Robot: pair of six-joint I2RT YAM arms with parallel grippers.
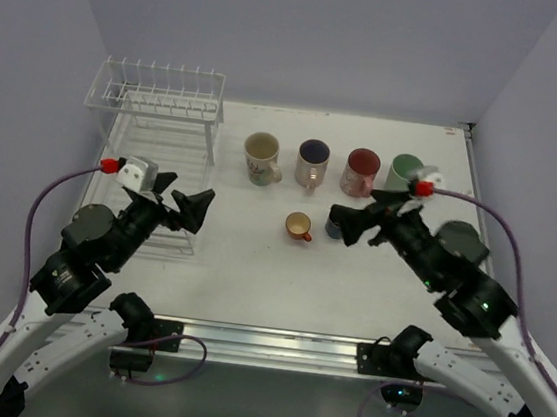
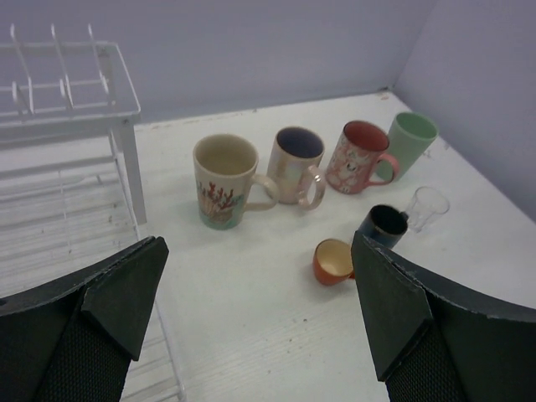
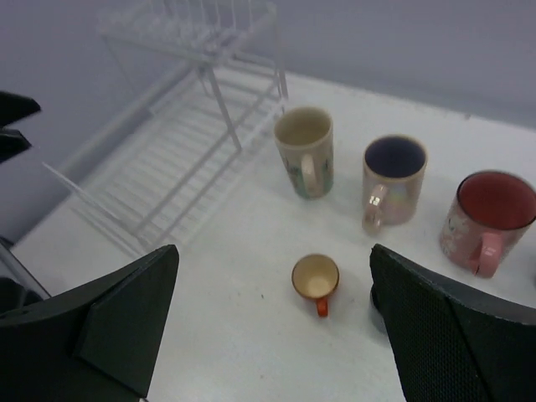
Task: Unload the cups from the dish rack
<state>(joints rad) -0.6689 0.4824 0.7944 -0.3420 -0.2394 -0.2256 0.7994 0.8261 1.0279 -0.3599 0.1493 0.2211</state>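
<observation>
hovering with the left gripper [image 2: 255,251] at the near right corner of the dish rack [image 1: 156,139], jaws spread wide, gripping nothing. holding the right gripper [image 3: 275,260] well to the right of the rack, equally wide and empty, high above the dark blue mug [image 2: 383,224], with one finger hiding part of it in the overhead view.

showing no cup anywhere on the rack: bare pegs on the upper shelf, bare wires on the lower tray. looks, by that, like an unloading already complete, which would explain both sets of fingers parted with nothing to carry.

standing in one row to the right of the rack, upright and mouths up: nearest the rack the cream mug [image 1: 261,156], then the purple-lined mug [image 1: 312,162], then the pink mug [image 1: 361,172], and farthest from the rack the light green mug [image 1: 404,170]. keeps small gaps between neighbours, probably so that fingers can release one without knocking the next.

sitting in a second line, also right of the rack but nearer the arms: the orange mug [image 1: 298,227], then the dark blue one just beside it, farther from the rack. cannot tell whether the orange one stands quite upright or leans.

likely leaves only a retreat for both arms.
</observation>
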